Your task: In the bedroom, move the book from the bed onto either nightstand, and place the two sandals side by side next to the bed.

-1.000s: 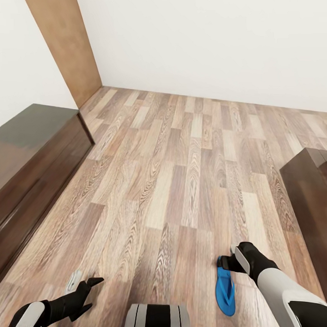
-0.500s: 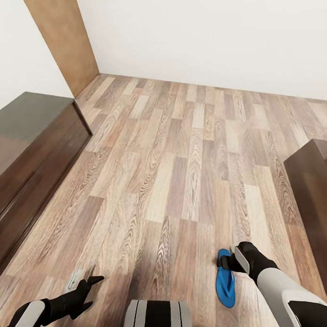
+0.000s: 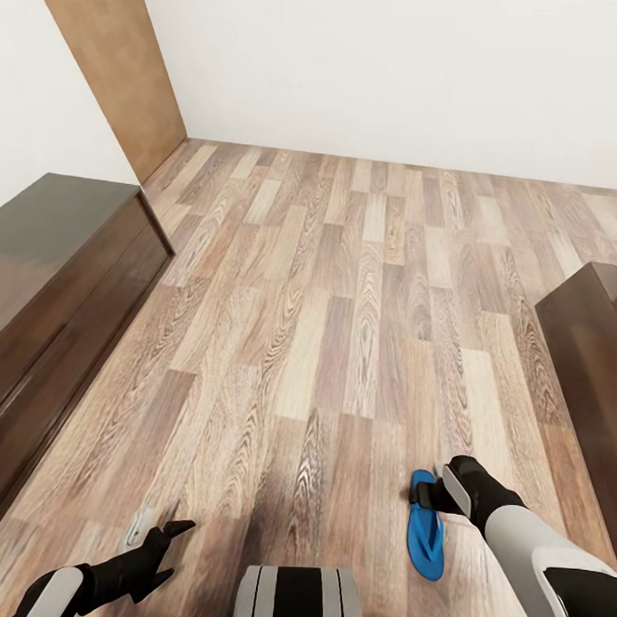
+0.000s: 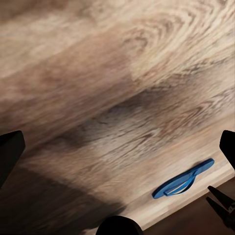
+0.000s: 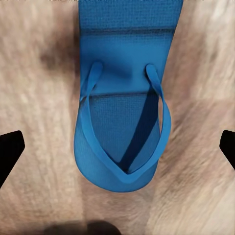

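Fingers of the right gripper (image 5: 117,147) stood spread wide, their dark tips at either edge of the right wrist view, with the blue sandal (image 5: 125,115) lying strap-side up on the wood-plank floor (image 5: 196,186) between them and nothing clasped. From the head view the same right gripper (image 3: 440,491) hung just over one end of that sandal (image 3: 424,530), which lay flat near the robot's base. The left gripper (image 3: 163,535) hovered low over bare floor on the other side, its fingers also parted and empty; its wrist camera caught the sandal (image 4: 183,178) well off across the planks.

To take the sandal cleanly, my judgement was that the right gripper should come straight down, centred across the sole's width, and close on the sole edges or on the straps rather than pressing the flat sole into the floor.

Farther out, a long dark wooden cabinet (image 3: 51,282) ran along the left wall, another piece of dark wooden furniture (image 3: 587,354) sat at the right, and beyond them were a brown door (image 3: 121,71) and a white wall (image 3: 397,71).
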